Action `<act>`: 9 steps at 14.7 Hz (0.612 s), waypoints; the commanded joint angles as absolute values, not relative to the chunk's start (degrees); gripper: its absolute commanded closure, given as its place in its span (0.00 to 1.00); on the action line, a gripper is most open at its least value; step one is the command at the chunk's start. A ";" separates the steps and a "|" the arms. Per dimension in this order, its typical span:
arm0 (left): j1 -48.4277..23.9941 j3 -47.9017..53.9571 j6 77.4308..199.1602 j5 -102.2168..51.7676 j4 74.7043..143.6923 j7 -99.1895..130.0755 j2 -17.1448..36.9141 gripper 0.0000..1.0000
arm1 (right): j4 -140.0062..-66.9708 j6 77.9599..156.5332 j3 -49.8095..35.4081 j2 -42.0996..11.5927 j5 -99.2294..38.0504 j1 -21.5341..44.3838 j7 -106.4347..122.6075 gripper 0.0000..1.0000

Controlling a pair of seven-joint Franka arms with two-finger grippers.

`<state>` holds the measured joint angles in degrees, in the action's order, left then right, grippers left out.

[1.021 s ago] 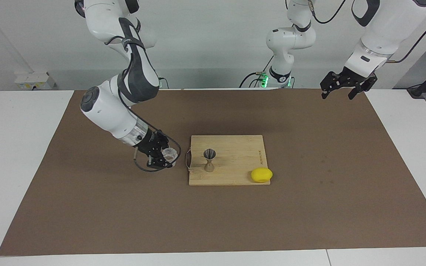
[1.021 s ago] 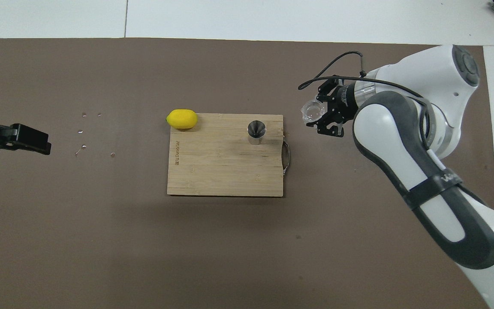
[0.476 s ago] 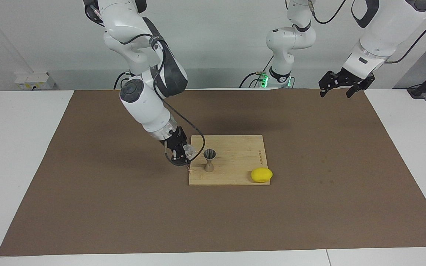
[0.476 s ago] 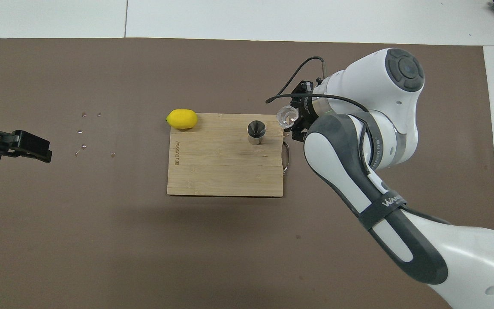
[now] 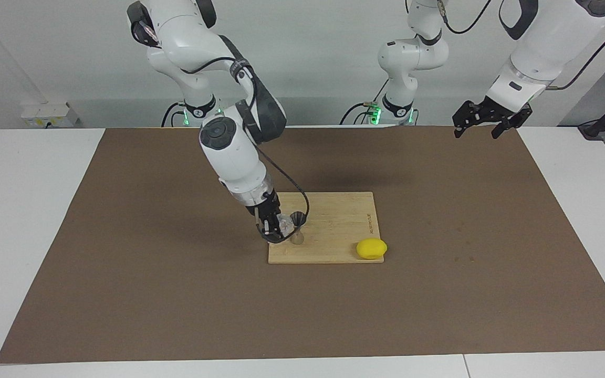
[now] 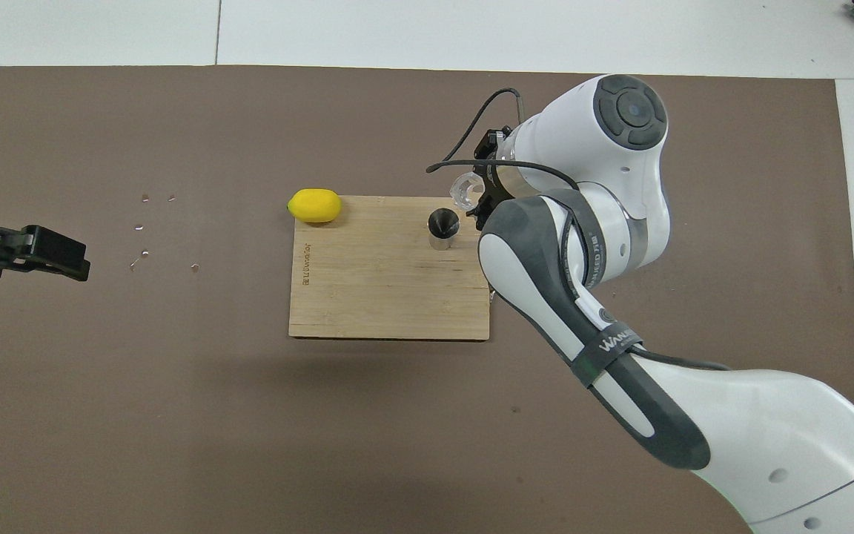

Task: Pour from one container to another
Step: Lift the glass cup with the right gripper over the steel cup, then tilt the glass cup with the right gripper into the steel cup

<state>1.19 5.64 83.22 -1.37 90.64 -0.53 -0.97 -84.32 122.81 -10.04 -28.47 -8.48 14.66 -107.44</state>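
The metal hourglass jigger point(image 5: 297, 237) point(image 6: 442, 223) stands upright on the wooden cutting board point(image 5: 336, 226) point(image 6: 382, 289), near the board's edge toward the right arm's end. My right gripper point(image 5: 277, 227) point(image 6: 476, 196) is shut on the small clear glass tumbler point(image 5: 285, 223) point(image 6: 463, 188). It holds the tumbler low over that edge of the board, close beside the jigger's upper cup. I cannot tell whether glass and jigger touch. My left gripper point(image 5: 478, 132) point(image 6: 75, 257) waits open and raised over the mat at the left arm's end.
A yellow lemon point(image 5: 371, 248) point(image 6: 314, 205) lies at the board's corner, farther from the robots than the jigger, toward the left arm's end. Several small shiny specks point(image 6: 145, 226) dot the brown mat point(image 5: 176, 304) near the left gripper.
My right arm has swung in from the mat at its own end of the table, carrying the tumbler to the board's edge beside the jigger. The left gripper has stayed at about the same height.
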 commanded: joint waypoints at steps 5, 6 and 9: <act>1.84 5.98 86.57 -1.14 92.37 -1.05 -2.55 0.00 | -81.56 116.73 -10.20 -29.27 -0.53 15.47 -108.99 1.00; 1.85 5.98 86.57 -1.14 92.37 -1.05 -2.55 0.00 | -81.48 116.63 -10.20 -29.01 -0.27 15.47 -108.81 1.00; 1.85 5.98 85.78 -1.14 92.46 -0.97 -2.64 0.00 | -81.47 116.28 -10.37 -28.48 1.14 15.56 -108.63 1.00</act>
